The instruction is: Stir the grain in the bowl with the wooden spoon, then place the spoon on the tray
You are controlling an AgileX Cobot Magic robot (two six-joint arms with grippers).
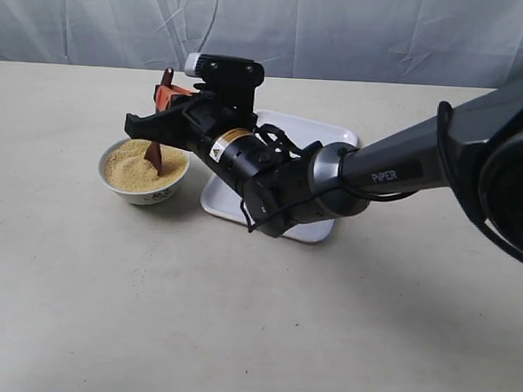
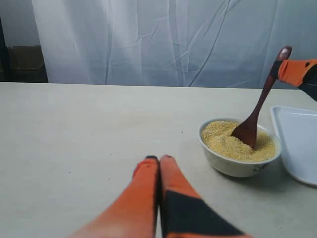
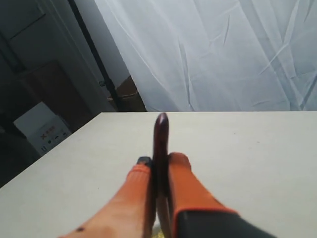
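Right gripper (image 1: 169, 95): the orange jaws are clamping the upper handle of the dark reddish-brown wooden spoon (image 1: 156, 152), and the handle end is poking out just above them. Directly below the gripper, the spoon's oval blade is sitting tilted, dug into the fine yellow-tan grain (image 1: 124, 168) inside the small round white ceramic bowl (image 1: 149, 194). Behind the gripper, partly under the arm, the flat white rectangular plastic tray (image 1: 321, 133) is lying just beside the bowl, its visible part bare.

Left gripper (image 2: 159, 159): the jaws are pressing together on nothing, well apart from the bowl.

Judgement: the stirring stage is underway, but the extent of mixing is unreadable. Remaining: lifting the spoon out, carrying it to the tray, releasing.
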